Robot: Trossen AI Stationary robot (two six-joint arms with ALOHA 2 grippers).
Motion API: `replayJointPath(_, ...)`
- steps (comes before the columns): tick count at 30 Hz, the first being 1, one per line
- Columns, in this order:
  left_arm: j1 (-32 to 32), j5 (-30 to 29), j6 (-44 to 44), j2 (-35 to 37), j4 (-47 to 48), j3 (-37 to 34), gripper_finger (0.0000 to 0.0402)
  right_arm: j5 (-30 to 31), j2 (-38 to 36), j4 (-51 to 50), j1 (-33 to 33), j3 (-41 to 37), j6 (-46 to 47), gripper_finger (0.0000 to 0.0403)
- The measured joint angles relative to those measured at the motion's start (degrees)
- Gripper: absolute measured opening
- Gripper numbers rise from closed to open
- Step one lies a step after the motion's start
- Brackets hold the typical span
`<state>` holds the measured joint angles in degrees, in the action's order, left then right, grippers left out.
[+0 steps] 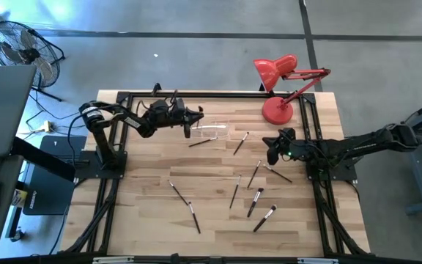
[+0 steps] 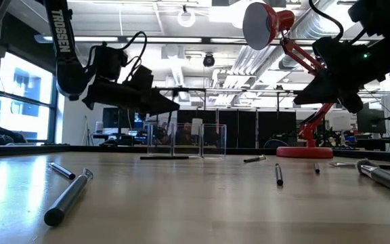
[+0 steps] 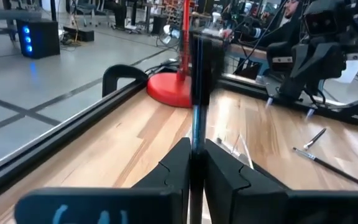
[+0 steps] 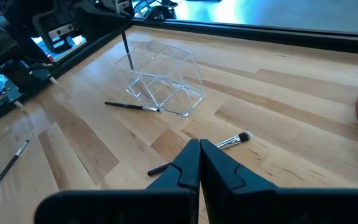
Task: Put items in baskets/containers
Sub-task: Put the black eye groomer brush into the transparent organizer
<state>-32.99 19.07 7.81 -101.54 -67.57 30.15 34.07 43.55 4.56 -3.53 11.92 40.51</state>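
Observation:
My left gripper (image 1: 193, 116) is shut on one dark makeup brush (image 4: 127, 46), raised over the far side of the table. The brush points down at the clear plastic holder (image 4: 164, 79), which stands on the table (image 1: 212, 130). My right gripper (image 1: 272, 149) is shut with nothing in it and hovers right of the holder, above a brush with a pale tip (image 4: 234, 140). Several other brushes lie flat on the wood, one beside the holder (image 1: 202, 141) and others toward the near edge (image 1: 255, 202). My left gripper pinches the brush's handle (image 3: 196, 134) between its two fingers, which come level from the table's left and lie across it. The brush is lifted clear and stands nearly upright. Its lower end (image 4: 131, 66) hangs at the holder's top; I cannot tell whether they touch.
A red desk lamp (image 1: 277, 110) stands on its round base at the far right corner, its head (image 2: 266, 24) raised above the table. A black frame (image 1: 218, 95) borders the table. The wood is bare left of the scattered brushes (image 1: 141, 183).

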Motion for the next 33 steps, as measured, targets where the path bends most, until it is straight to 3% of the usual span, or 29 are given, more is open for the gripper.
replayJointPath(33, 0.0, -1.8, 0.0, 0.0, 8.0, 0.0, 0.0038, 0.2, 0.0, -1.2, 0.2, 0.0, 2.1, 0.0002)
